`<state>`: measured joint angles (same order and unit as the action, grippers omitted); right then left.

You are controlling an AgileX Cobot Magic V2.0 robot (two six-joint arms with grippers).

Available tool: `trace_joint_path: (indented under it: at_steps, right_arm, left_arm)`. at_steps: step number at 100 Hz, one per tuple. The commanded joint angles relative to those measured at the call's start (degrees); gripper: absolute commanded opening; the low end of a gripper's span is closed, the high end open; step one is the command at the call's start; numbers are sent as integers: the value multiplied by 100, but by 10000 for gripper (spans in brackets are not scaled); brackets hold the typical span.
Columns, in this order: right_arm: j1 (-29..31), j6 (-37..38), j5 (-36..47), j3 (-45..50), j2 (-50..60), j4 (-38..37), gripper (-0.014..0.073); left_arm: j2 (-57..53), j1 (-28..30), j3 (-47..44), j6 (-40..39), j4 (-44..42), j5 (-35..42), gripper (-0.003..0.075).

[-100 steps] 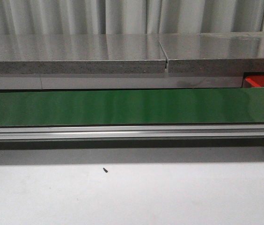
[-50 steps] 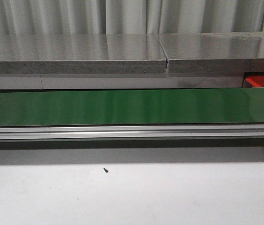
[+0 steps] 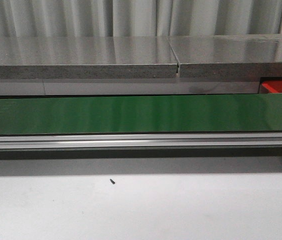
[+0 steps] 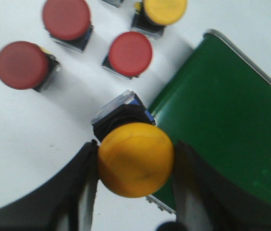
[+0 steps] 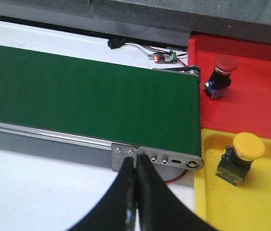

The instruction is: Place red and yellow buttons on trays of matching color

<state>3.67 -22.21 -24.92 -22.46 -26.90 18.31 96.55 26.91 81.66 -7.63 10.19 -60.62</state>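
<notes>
A yellow button [image 4: 135, 160] sits clamped between the two dark fingers [image 4: 80, 192] of the left gripper [image 4: 134, 185], its domed cap filling the gap and its black base [image 4: 121, 113] pointing away from the claw. Just beyond it lies the end of the green belt [image 4: 222, 125]. Further out from this claw, on the white table [image 4: 25, 134], stand three red buttons [image 4: 130, 54] [image 4: 66, 18] [image 4: 22, 65] and another yellow one [image 4: 164, 10], all apart from each other.

The right gripper [image 5: 136, 192] has its fingers pressed together with nothing between them, hovering over the near end of the belt [image 5: 78, 96]. Beside this claw lies the yellow tray [image 5: 270, 202] with a yellow button [image 5: 241, 156] on it. Beyond that, touching it, is the red tray [image 5: 265, 96] holding one red button [image 5: 220, 74].

In the front view only the belt [image 3: 131, 114] and a corner of the red tray [image 3: 281, 86] show; neither claw appears there.
</notes>
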Motion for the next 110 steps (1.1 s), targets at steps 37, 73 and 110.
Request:
trace_joint_path:
  at_steps: [37,73,110]
  right_arm:
    - [-7,-41,399,-143,-10,75,-115]
    - [-7,-41,399,-143,-10,77,-115]
    - [-7,-41,399,-143,-10,77,-115]
  left_arm:
    - [276,-640,254,261,528,-124,208]
    - [264,-640,795,489,949,-80,575]
    - [607,-13,1035,-681,172,-343,533]
